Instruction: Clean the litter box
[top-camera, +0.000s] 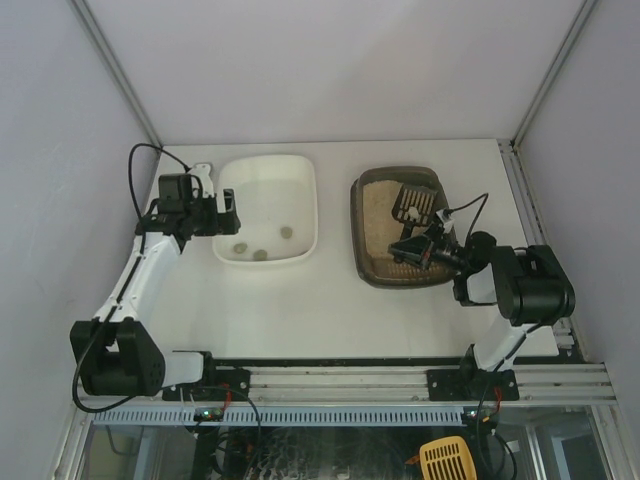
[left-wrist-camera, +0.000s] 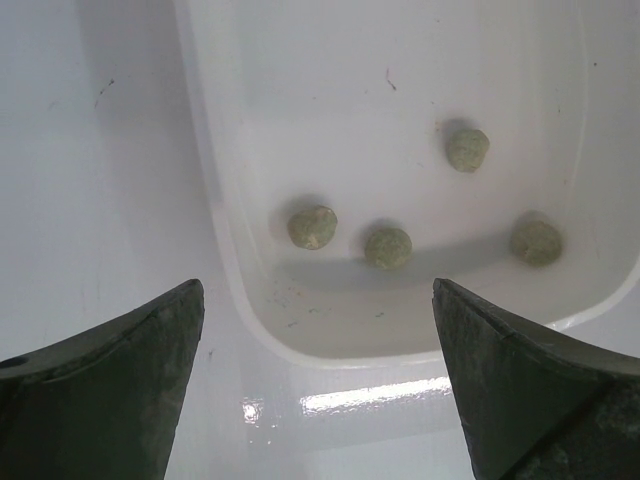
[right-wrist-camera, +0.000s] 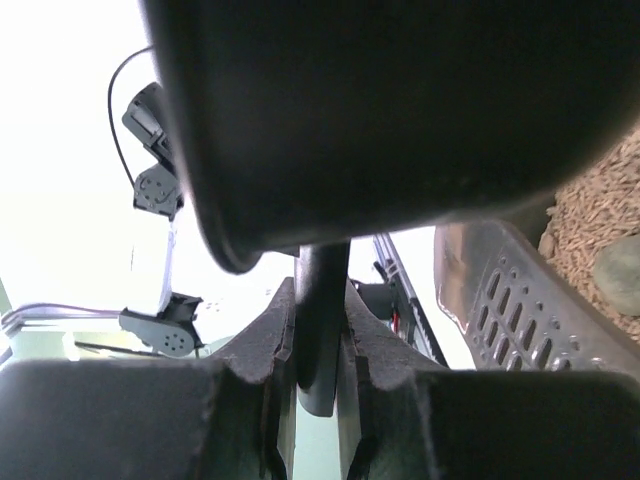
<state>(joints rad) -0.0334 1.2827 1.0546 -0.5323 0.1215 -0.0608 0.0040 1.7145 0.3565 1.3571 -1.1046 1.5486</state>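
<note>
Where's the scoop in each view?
Top external: scoop at the litter box's far right, handle in the right end effector.
Left wrist: not in it.
Right wrist: dark blade across the top, handle clamped at centre.
Shared landmark: beige litter, seen in top and right wrist.

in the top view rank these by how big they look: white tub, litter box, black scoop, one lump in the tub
1. litter box and white tub: look about alike, so not ranked
2. black scoop
3. lump

Glossy smooth white plastic tub (left-wrist-camera: 330, 100), matt dark plastic litter box (top-camera: 355, 225), rough grainy beige litter (right-wrist-camera: 597, 208)
</note>
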